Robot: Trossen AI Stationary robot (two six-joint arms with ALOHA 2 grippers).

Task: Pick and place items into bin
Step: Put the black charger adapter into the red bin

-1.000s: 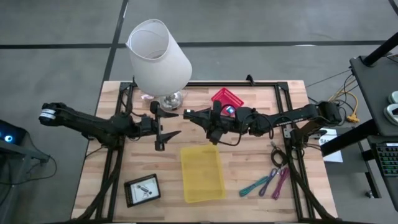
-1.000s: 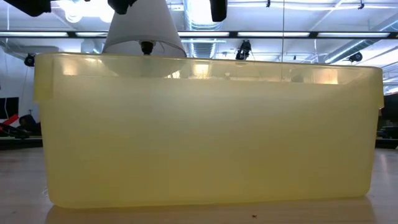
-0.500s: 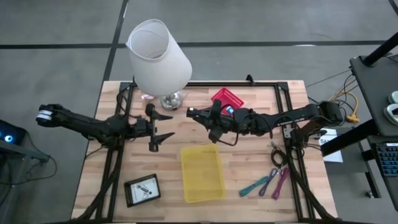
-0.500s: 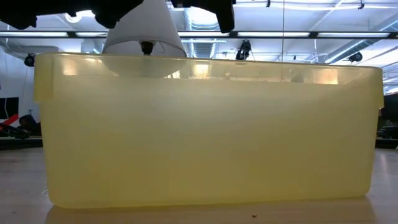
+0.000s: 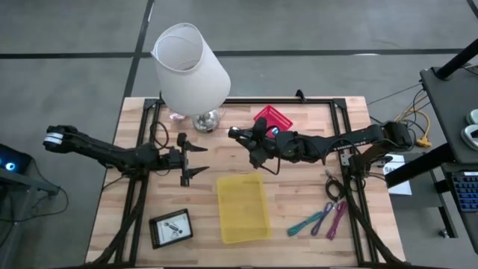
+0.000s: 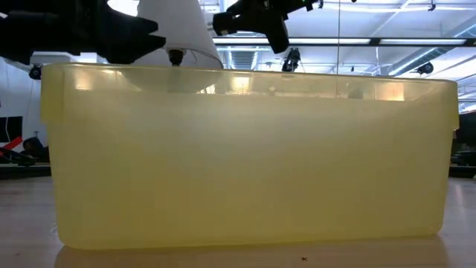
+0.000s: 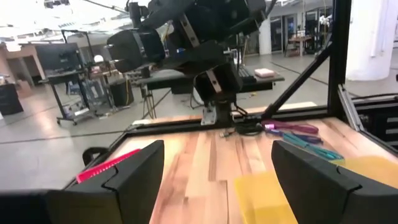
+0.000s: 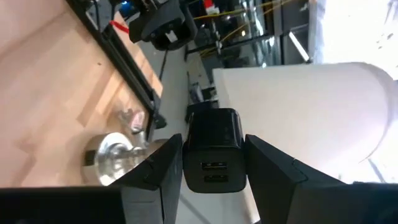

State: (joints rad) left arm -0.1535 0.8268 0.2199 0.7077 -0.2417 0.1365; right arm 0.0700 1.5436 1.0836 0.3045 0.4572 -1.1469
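Observation:
My right gripper (image 5: 234, 135) hangs over the table's middle, beside the lamp's base, shut on a small black charger block (image 8: 214, 149) with two ports. In the low view it shows high above the bin (image 6: 256, 18). My left gripper (image 5: 193, 159) stands open, left of the yellow bin (image 5: 243, 208), with nothing between its fingers (image 7: 217, 180). On the table lie a white card in a black frame (image 5: 171, 228), teal and purple strips (image 5: 321, 220) and a dark coiled cable (image 5: 334, 187). My right gripper pinches the charger block's two opposite sides (image 8: 189, 163) between its two fingers (image 8: 155, 174). The fingers come level from the table's right. The block's port face looks back at the wrist and its other end sticks out past the fingertips. It is lifted clear of the table.
A big white lamp (image 5: 190, 71) stands at the far left of the table on a shiny base (image 8: 112, 158). A red tray-like thing (image 5: 272, 118) lies at the far middle. Black frame rails (image 5: 138, 202) run along both table sides.
My left gripper has sunk toward the table and drawn back a little toward the left edge, staying open. My right gripper has turned at the wrist with the charger still held and dipped slightly.

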